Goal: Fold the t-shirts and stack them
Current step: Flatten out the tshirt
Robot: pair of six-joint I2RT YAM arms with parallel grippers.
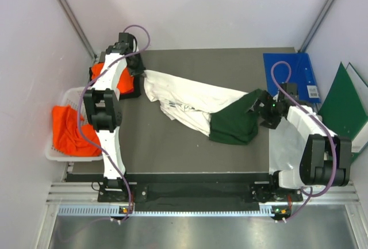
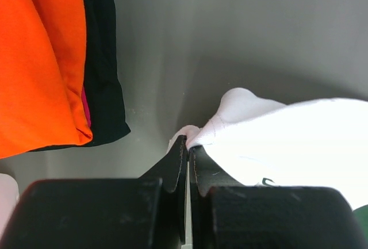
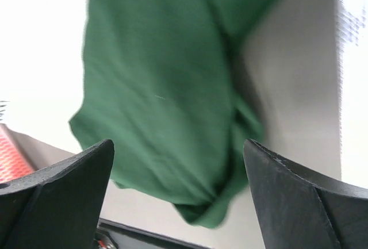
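White-and-green t-shirt (image 1: 184,104) lies stretched across worktop (image 1: 172,145) | we see left end effector (image 2: 188,146) clamped on its white edge | right end effector (image 3: 178,145) spread wide over green sleeve (image 3: 161,88), gripping nothing

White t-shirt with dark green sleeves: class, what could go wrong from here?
The left hand pinches only a thin edge of the white t-shirt with dark green sleeves; it may slip free. The right hand stands open by the sleeve, so a one-sided pull could bunch the cloth.
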